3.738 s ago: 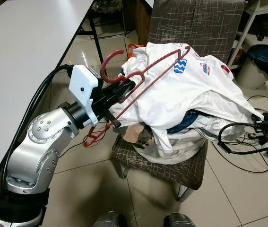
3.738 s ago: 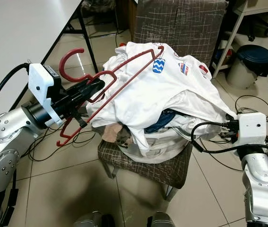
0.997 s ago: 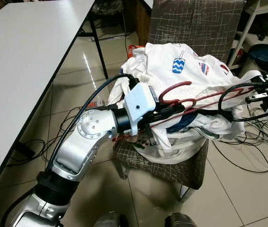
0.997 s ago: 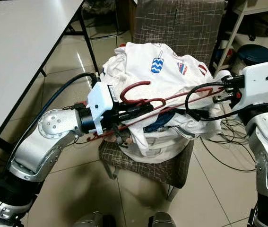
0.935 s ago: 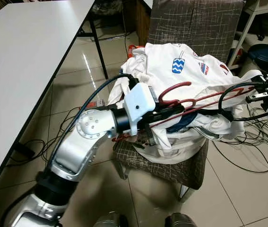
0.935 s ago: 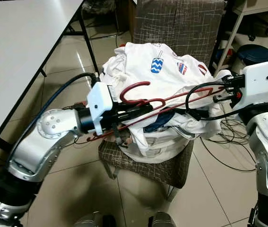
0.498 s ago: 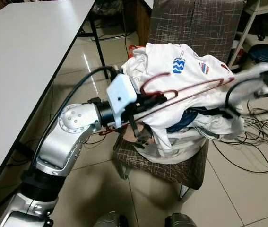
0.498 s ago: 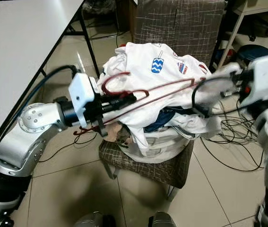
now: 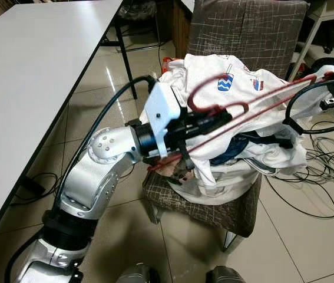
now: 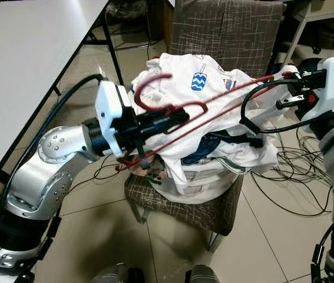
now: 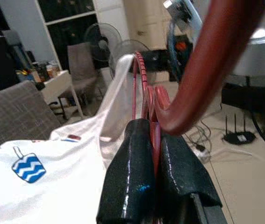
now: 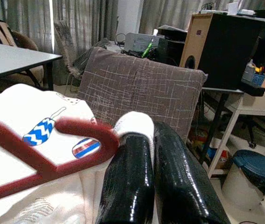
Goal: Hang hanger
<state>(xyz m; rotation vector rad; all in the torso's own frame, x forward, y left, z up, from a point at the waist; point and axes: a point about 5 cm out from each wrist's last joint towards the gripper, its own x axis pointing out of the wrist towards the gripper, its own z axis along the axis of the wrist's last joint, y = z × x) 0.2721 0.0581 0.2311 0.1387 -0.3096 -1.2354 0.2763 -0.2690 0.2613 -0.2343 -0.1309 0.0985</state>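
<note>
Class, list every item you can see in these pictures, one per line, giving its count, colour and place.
hanger: one, dark red, held over the clothes pile.
white shirt: one, white with printed badges, top of the pile, not on the hanger.
chair: one, grey-brown checked, under the pile.
table: one, white, robot's left.
bin: one, dark lid, beyond the chair.
cables: several, black, on the tiled floor.
left gripper: shut on the hanger's neck.
right gripper: shut on shirt cloth at the hanger's end.

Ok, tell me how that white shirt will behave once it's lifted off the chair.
The white shirt is probably floppy: it drapes in folds over the pile. It looks light, so the red hanger gripped by the left gripper should carry it. The right gripper pinches cloth that may slip free.
</note>
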